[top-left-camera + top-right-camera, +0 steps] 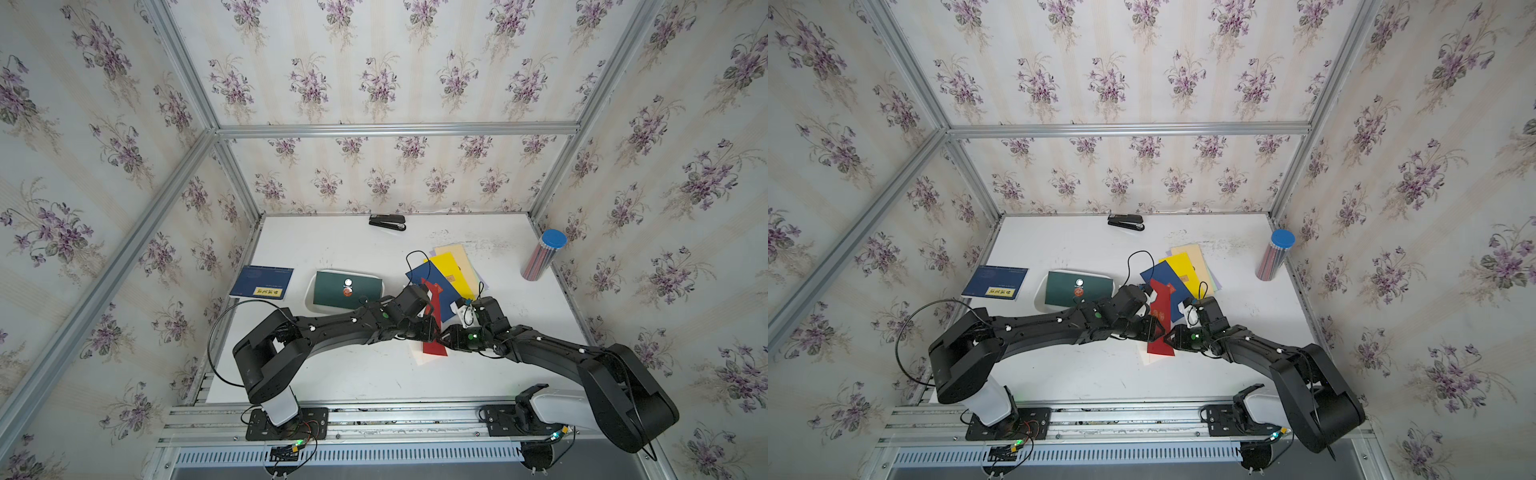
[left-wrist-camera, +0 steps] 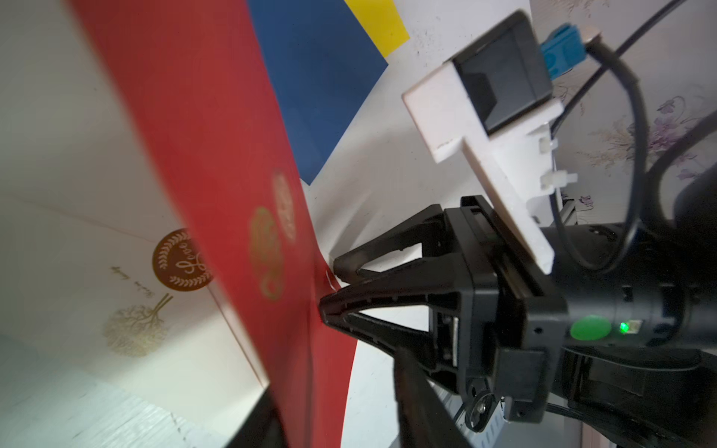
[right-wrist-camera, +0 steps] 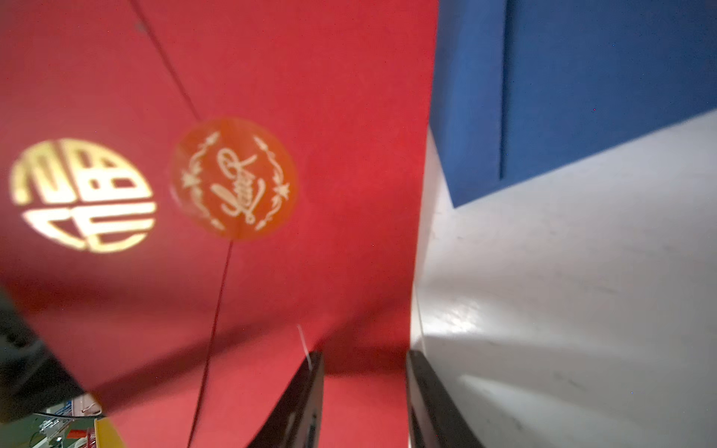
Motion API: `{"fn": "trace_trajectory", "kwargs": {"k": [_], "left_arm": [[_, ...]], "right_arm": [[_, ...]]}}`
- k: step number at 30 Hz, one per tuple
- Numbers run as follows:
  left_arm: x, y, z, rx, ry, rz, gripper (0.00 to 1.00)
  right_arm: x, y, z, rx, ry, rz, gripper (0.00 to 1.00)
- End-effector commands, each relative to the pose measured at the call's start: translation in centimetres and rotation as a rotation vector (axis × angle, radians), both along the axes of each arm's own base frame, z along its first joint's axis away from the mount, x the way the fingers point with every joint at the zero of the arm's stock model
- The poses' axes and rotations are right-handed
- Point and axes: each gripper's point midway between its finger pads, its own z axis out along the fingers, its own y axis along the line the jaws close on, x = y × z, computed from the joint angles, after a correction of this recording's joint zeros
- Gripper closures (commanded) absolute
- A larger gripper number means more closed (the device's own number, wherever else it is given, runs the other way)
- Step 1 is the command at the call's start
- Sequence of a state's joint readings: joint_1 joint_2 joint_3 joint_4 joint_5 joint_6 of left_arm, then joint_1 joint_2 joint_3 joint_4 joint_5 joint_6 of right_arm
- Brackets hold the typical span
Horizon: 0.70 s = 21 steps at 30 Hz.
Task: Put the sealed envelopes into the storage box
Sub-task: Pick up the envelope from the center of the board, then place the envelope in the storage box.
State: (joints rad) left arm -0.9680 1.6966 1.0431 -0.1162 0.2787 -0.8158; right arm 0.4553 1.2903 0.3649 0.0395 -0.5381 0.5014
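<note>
Hovering above the worktop near its front edge, the red envelope runs front-to-back. Right gripper pinches its edge; left gripper (can't tell if clamped) is closer to the storage box, leftward.

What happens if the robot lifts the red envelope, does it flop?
Probably floppy: the red envelope curves up off the table in the left wrist view. Likely light too, since it looks like thin paper. It might slip, as it lies over the smooth blue envelope and cream envelope.
</note>
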Motion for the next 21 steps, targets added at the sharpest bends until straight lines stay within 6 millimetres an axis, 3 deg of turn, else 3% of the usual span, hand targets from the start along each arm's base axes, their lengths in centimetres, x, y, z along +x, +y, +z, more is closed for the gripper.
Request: {"fn": "trace_trajectory", "kwargs": {"k": [1, 4, 7, 10, 15, 21], "left_arm": [[0.5, 0.9, -0.4, 0.089, -0.026, -0.006, 0.83], [0.8, 1.3, 0.2, 0.14, -0.053, -0.025, 1.0], [1.2, 2.2, 2.0, 0.183, -0.105, -0.071, 1.0], [1.6, 3.9, 5.1, 0.227, -0.177, -0.143, 1.0], [2.9, 10.0, 11.2, 0.304, -0.27, -0.295, 1.0], [4.9, 19.1, 16.9, 0.435, -0.367, -0.432, 1.0]], "right_arm": [[-0.2, -0.5, -0.4, -0.028, 0.014, -0.009, 0.6], [-0.1, -0.5, -0.1, -0.029, 0.002, -0.01, 0.6], [0.4, -0.6, 0.7, -0.028, -0.04, -0.017, 0.6], [1.0, -0.7, 2.2, -0.016, -0.122, -0.026, 0.58], [1.8, -1.2, 4.6, 0.009, -0.261, -0.061, 0.55], [1.8, -1.1, 4.7, 0.023, -0.271, -0.056, 0.55]]}}
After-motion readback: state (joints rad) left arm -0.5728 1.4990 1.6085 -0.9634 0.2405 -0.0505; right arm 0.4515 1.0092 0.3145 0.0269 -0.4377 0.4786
